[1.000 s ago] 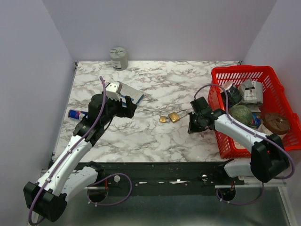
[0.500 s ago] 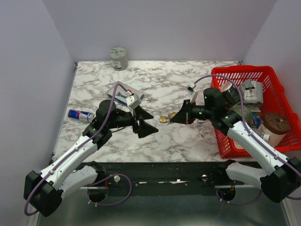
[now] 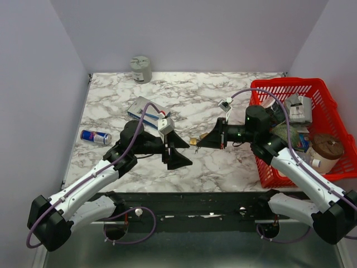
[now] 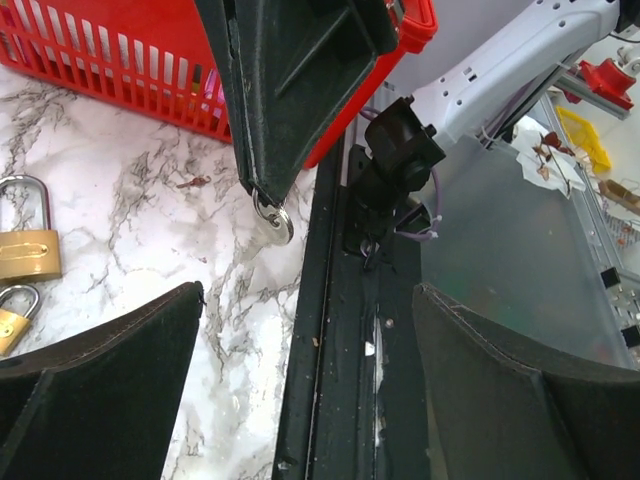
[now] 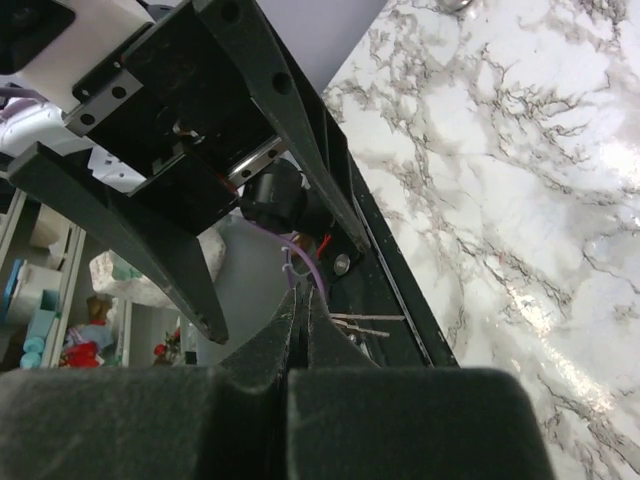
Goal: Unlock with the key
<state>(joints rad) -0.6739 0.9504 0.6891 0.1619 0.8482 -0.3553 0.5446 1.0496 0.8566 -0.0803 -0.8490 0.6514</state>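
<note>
Both arms have drawn closer over the surface (image 3: 212, 100). Top view: the left tool (image 3: 184, 152), spread wide and empty, faces the clenched right tool (image 3: 198, 143); one basket (image 3: 290, 84) and one can (image 3: 96, 136) flank them. Left wrist view: the right tool pinches one key (image 4: 273, 221) above the marble, with two padlocks (image 4: 27, 250) lying at the left edge. Right wrist view: its fingers (image 5: 250, 385) press together.

Two end effectors face each other over mid-bench (image 3: 223, 95)
The left end effector (image 3: 179, 152) faces the right end effector (image 3: 199, 143), the key (image 4: 272, 218) hanging at its tip and the padlocks (image 4: 25, 250) on the bench between them. A basket (image 3: 290, 82) sits at the right edge, a can (image 3: 96, 136) near the left edge and a canister (image 3: 141, 68) at the far edge.
</note>
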